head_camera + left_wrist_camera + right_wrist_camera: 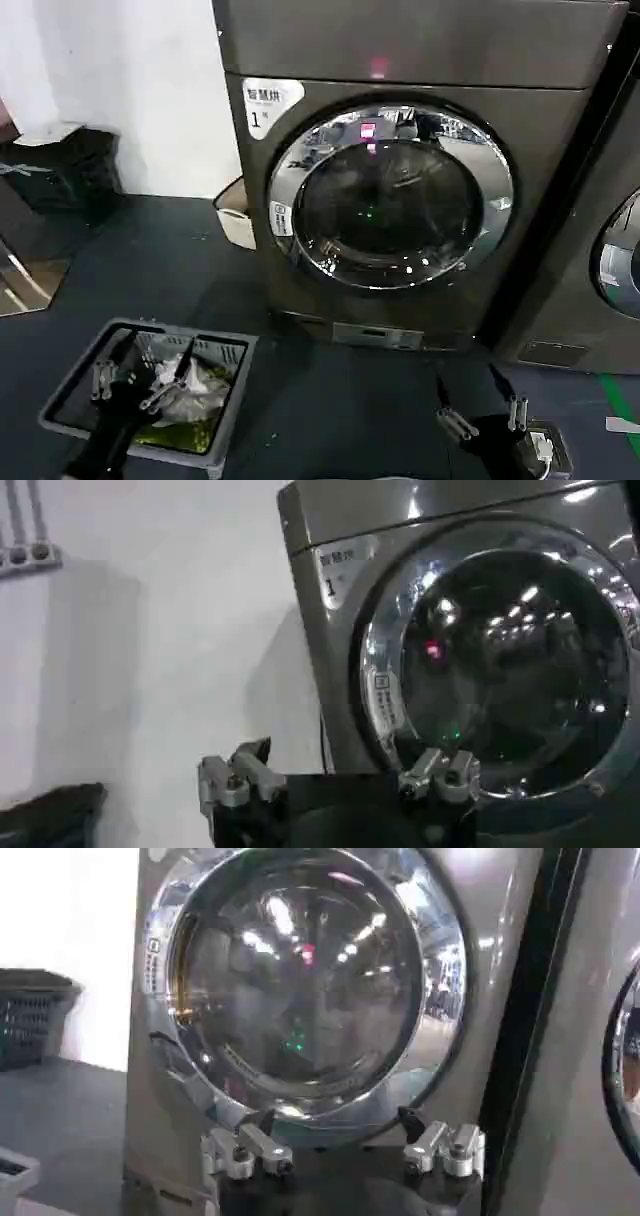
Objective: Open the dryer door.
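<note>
Hovering low over the dark floor, my left gripper [135,385] hangs above a grey slatted basket [75,395] holding crumpled white and yellow-green cloth [195,390], its fingers spread and empty. My right gripper [487,412] waits near the dryer [420,50], fingers likewise released. The dryer door [390,195] sits closed ahead: round, wide shiny chrome rim, dark tinted glass. Reflections hide the drum. The neighbouring machine [600,250] is cut off at the edge.
</note>
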